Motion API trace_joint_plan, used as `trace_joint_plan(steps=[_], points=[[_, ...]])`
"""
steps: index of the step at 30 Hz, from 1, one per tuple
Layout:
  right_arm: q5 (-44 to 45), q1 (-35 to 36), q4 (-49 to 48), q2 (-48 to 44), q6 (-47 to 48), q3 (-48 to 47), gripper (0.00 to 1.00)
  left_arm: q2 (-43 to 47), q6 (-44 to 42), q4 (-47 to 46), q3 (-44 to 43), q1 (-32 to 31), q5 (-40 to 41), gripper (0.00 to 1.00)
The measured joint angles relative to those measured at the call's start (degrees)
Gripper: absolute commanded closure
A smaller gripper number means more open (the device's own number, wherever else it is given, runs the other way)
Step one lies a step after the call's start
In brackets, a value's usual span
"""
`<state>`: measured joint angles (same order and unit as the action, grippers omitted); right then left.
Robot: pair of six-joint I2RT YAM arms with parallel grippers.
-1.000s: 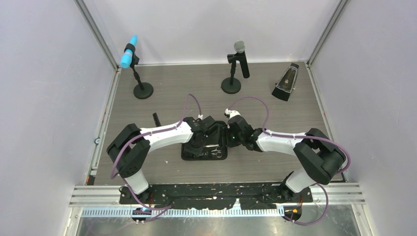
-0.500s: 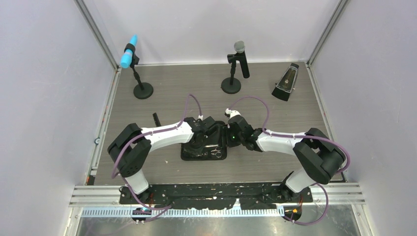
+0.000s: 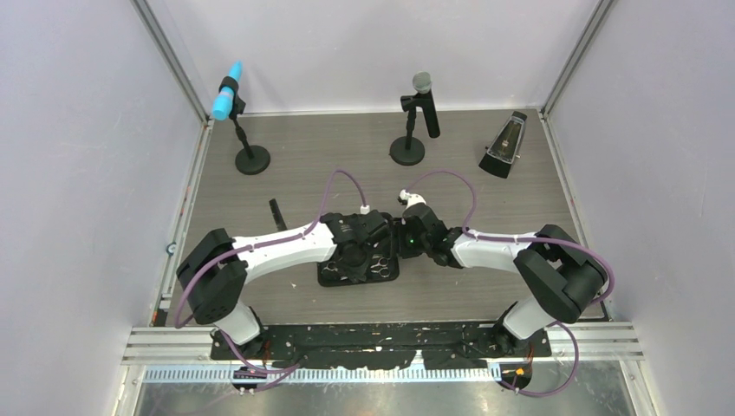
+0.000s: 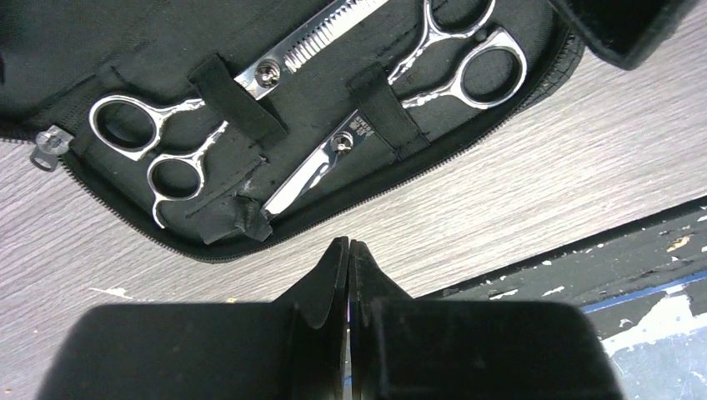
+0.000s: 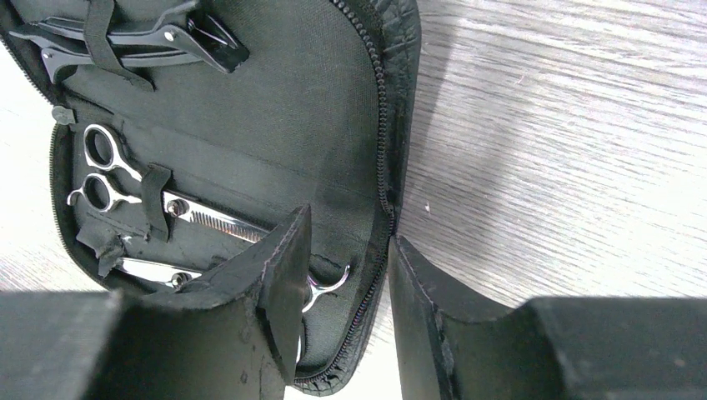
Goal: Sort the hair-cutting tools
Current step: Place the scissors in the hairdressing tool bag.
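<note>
Your left pincer is closed tight with nothing in it. It hangs over the bare tabletop, just off the near zip edge of the open black case.

Your right pincer is partly open and sits astride the case's right rim, one finger inside over the lining and the other outside above the wood. Lining shows between the inner finger and the rim, so it is not clamped on anything.

Both scissors lie inside the case under elastic straps. The toothed scissors have their rings to the left in the left wrist view. The plain scissors are beside them, pointing the opposite way. Two black hair clips are strapped into the other half of the case. A slim black bar that looks like the comb lies on the tabletop, left of the case and apart from it.
</note>
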<state>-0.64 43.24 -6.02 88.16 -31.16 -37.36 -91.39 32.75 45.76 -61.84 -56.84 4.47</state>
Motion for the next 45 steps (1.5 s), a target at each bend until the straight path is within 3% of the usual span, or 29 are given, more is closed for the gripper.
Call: trace_joint_plan(steps=[7,16,27,31,38,45], points=[[-0.52,-0.24,-1.81,0.13,-0.68,0.68,0.56,0.0,-0.24,1.16,0.02,0.13,6.47,0.67],[-1.05,-0.39,-3.58,0.63,-0.83,0.96,0.56,-3.78,-1.64,2.19,0.07,0.31,9.62,0.63],[-1.95,-1.05,-5.51,0.63,-1.97,1.88,0.56,-5.66,-1.66,2.67,2.38,0.33,9.64,0.68],[-2.03,-1.11,-6.12,0.74,-2.1,2.08,0.57,-5.64,-1.68,2.45,2.56,0.42,9.68,0.76],[-2.03,-1.11,-6.93,0.76,-2.25,2.47,0.57,-5.51,-2.84,2.93,2.56,0.94,9.46,0.99],[-2.03,-1.11,-7.23,0.76,-2.25,2.58,0.57,-1.53,-4.07,2.49,6.08,3.93,8.79,1.0]])
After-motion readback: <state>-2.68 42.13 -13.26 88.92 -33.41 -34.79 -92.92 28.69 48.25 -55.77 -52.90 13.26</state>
